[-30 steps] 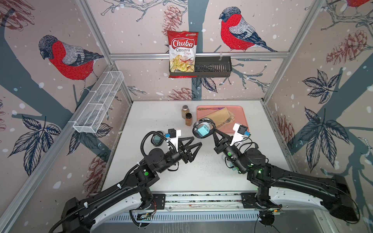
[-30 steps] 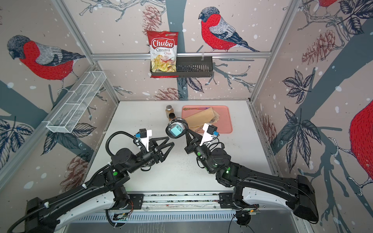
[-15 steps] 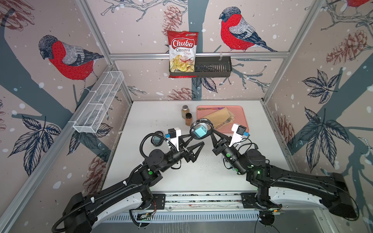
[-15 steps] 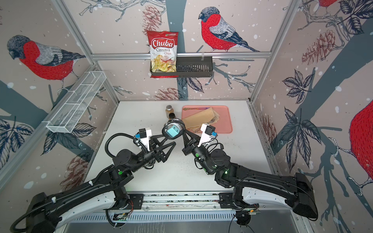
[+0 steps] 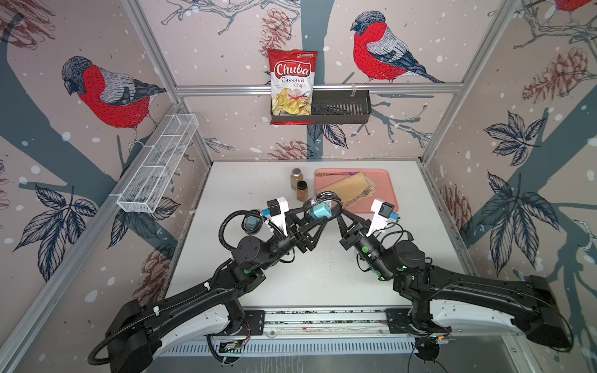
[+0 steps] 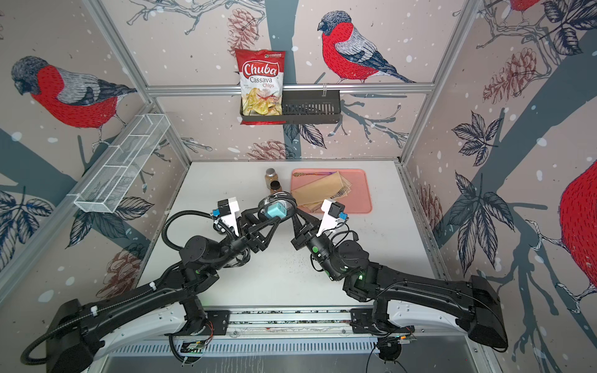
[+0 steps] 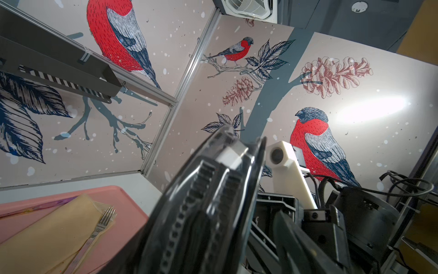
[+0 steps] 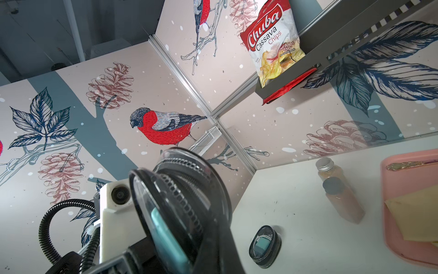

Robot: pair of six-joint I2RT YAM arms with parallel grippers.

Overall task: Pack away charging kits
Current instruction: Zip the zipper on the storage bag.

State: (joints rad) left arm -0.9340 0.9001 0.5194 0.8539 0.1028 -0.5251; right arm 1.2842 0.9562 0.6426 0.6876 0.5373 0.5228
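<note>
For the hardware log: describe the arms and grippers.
The left arm and right arm are black, with white base shells and green joint dots. The left gripper and right gripper are black triangular frames with white camera blocks. A ribbed hose loops at the left, thin wires at the right.

**Both top views:** even, diffuse light from overhead. I see the counter bright, with faint, soft-edged shadows on it below the left claw and right claw. The frame posts splay toward the picture edges.

**Left wrist view:** white glare on the wall panel beyond the claw. The case at the claw is blurred, too near the lens.

**Right wrist view:** the same case is soft, and the counter beyond the claw is sharp.
</note>
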